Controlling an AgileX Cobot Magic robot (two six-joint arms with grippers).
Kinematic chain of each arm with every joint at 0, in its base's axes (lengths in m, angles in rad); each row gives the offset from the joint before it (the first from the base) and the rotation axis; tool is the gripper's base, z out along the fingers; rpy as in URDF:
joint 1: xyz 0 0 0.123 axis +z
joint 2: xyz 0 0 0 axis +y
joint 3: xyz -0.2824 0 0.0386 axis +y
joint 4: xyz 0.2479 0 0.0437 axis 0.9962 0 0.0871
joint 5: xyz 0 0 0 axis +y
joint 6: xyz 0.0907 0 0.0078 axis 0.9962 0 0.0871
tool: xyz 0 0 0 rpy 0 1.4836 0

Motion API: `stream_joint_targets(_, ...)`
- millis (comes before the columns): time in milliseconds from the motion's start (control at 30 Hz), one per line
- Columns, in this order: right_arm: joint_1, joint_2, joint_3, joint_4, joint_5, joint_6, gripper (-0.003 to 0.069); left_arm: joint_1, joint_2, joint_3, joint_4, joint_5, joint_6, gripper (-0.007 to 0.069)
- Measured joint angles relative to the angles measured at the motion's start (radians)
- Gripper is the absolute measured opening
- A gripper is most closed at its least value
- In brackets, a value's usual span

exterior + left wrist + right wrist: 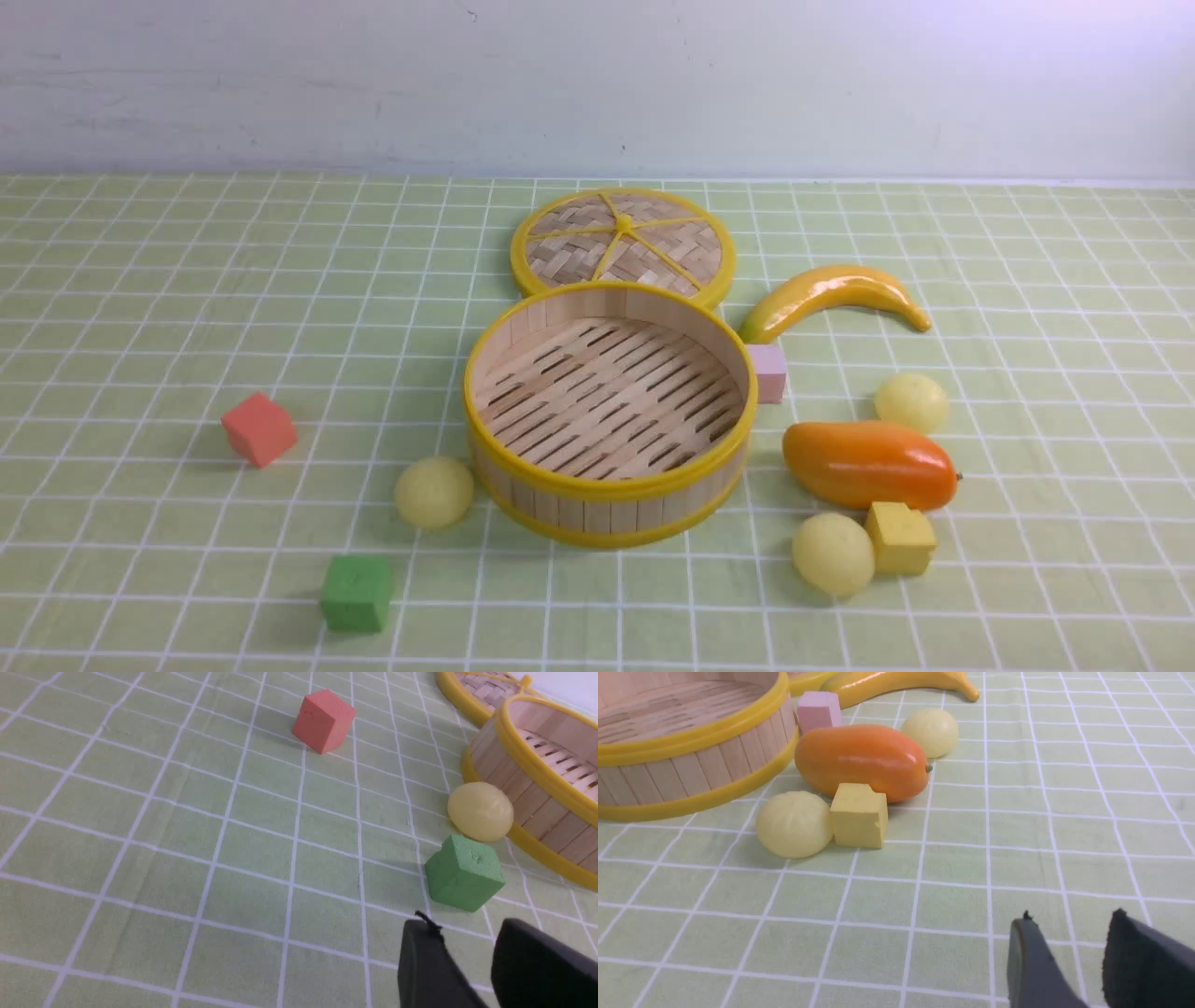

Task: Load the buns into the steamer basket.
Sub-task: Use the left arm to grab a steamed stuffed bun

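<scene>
1. Since both wrist views show the dark fingers standing apart with only bare cloth between them, neither the left gripper (465,928) nor the right gripper (1071,919) holds anything. Both look only part open, still too narrow for a bun.
2. All three buns lie on the tablecloth (140,327) outside the steamer basket (607,487), and its slatted floor is bare, so the task looks not yet begun.
3. Ahead of the left fingers (430,970), the left bun (480,811) sits right at the basket's wall, perhaps touching it. The green cube (465,872) lies between the fingers and that bun, so a straight reach would likely knock it. Coming down from above seems wiser.
4. Ahead of the right fingers (1036,970), off toward the basket, the near bun (794,823) touches the yellow cube (858,814), with the mango (861,760) just behind both. The far bun (930,732) lies beyond the mango, close to its stem end.
5. With the cube crowding one side of the near bun, the pads would probably do best closing across its free sides.
</scene>
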Motion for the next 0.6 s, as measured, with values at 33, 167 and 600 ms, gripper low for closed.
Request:
stream_joint_targets(33,0.0,0.0,0.0,0.0,0.0,0.0,0.0239,0.0,0.0,0.0,0.0,0.0,0.0,0.0216)
stream_joint_targets(167,0.0,0.0,0.0,0.0,0.0,0.0,0.0239,0.0,0.0,0.0,0.0,0.0,0.0,0.0217)
stream_joint_targets(600,0.0,0.0,0.0,0.0,0.0,0.0,0.0239,0.0,0.0,0.0,-0.004,-0.007,-0.003,0.0228)
